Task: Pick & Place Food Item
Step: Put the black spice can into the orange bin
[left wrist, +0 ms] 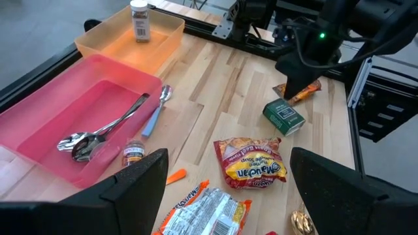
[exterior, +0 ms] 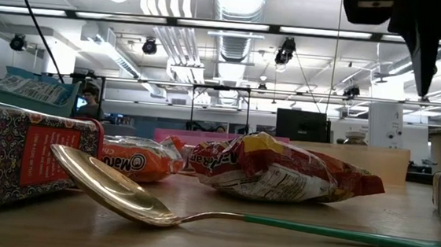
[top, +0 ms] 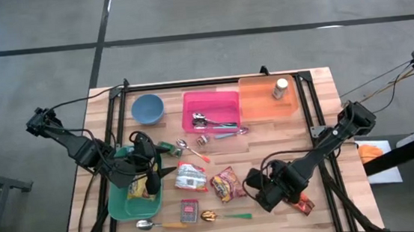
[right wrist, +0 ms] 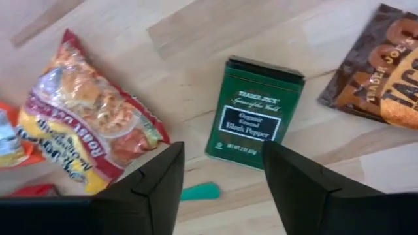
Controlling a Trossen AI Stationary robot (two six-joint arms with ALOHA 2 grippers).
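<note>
the right hand [right wrist: 222, 179] hangs open just above the green pepper tin [right wrist: 255, 114] on the counter [top: 319, 114], holding nothing. the left hand [top: 146, 175] is wide and empty over the green tray [top: 119, 206], where some food packs already lie. more packs like the noodle bag [top: 226, 183] wait.
</note>
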